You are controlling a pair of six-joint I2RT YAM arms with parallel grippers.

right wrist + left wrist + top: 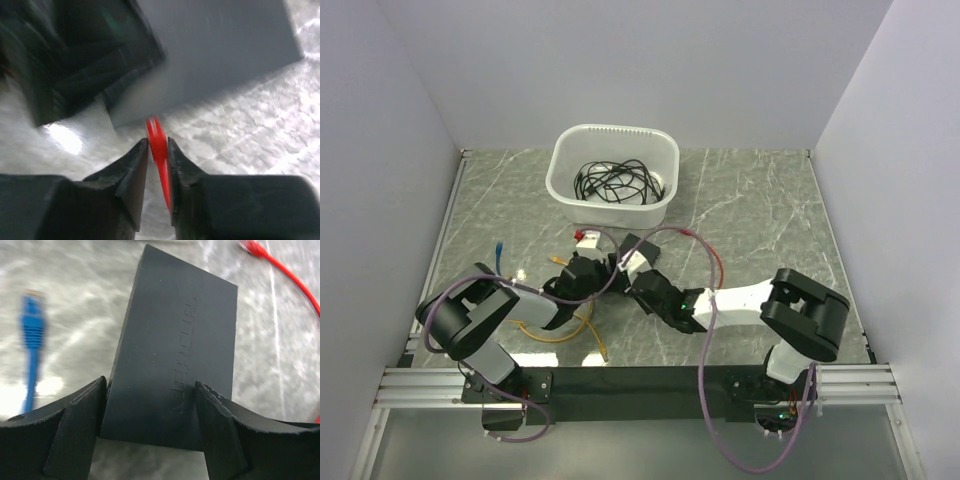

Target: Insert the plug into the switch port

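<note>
Clamps the switch (pixel 180 350) in the left gripper (pixel 150 390), one finger pressed on each side of the black box, embossed top face up toward the wrist camera. Cannot tell whether the box rests on the table (pixel 750 200) or sits lifted off it. Has the red plug (pixel 157 136) in the right gripper (pixel 157 146), fingers opening around it, red lead running back between them. Places the plug's tip right at the switch's lower edge in the right wrist view; too blurred to tell whether it sits in a port or only touches the edge. Puts the switch mid-table in the top view, between both grippers, near the front of the white tub (pixel 560 170). Shows a tangle of black cables (pixel 615 182) inside the tub. Shows a blue cable (pixel 31 340) with its connector lying on the table left of the switch, apart from it, and a red cable (pixel 290 280) ending in a second red connector (pixel 248 246) off to the switch's right. Shows a yellow cable (pixel 555 330) looped on the table beside the left arm.
</note>
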